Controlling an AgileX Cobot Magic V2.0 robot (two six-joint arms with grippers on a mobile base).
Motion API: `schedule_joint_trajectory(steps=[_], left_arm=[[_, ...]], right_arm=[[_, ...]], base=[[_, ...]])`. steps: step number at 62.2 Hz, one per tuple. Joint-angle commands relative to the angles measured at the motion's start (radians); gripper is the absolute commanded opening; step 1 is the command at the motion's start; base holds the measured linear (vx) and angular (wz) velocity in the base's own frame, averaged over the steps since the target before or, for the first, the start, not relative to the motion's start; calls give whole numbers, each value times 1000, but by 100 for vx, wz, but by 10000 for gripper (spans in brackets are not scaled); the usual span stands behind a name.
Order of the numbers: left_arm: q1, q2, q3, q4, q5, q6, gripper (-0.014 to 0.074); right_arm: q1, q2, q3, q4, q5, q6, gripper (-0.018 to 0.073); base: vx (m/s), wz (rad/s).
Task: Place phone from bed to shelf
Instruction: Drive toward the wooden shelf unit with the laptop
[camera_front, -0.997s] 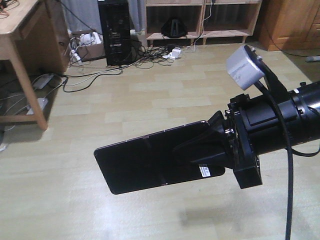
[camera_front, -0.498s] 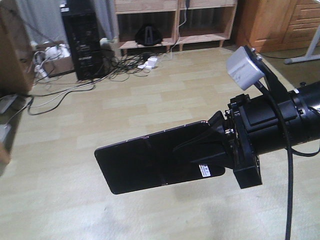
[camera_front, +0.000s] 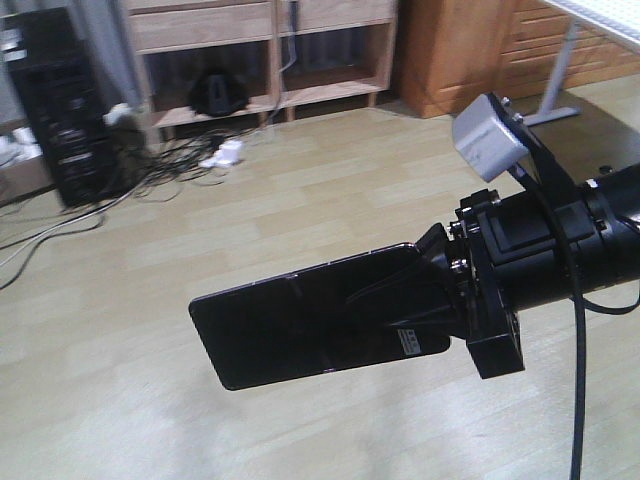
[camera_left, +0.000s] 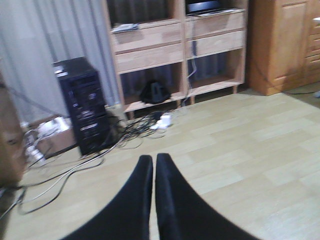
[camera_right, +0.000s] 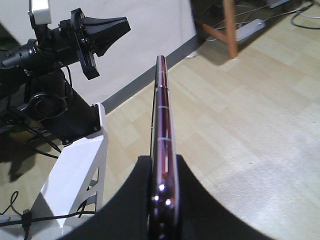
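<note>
hanging out over the pale plank floor right now is the phone, well off the bed, which shows in no view. the right gripper has its jaws clamped on the flat faces at one short end, the one with the small white sticker, and the rest of the slab juts out unsupported. from the right wrist it's edge-on — a thin pinkish-silver line running straight out from between the pads. the left gripper carries nothing, fingers pressed together with barely a sliver between. across the room stands the shelf, pale wood, a black bag in a lower compartment, a computer tower and a tangle of cables beside it, all well apart from the phone. my read: it's light and stiff but glossy and thin, so slippery and easy to crack — and that seam across the middle hints it could hinge. pinching the flat faces suits it; a bite nearer the middle would lever less, and it wants laying flat on a plank, not dropping.
</note>
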Motion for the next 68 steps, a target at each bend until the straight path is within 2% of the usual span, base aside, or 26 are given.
schedule_joint_trajectory(steps=[1, 43, 68], left_arm=[[-4, -13, -21, -9, -72, -6, 1], [-4, -13, -21, -9, -72, -6, 1], [-4, -13, -21, -9, -72, -6, 1]], right_arm=[[0, -29, -28, 82, 66, -6, -2], [0, -29, -28, 82, 66, -6, -2], [0, -29, -28, 82, 66, -6, -2]], base=[[39, -37], [38, -43], [41, -24]])
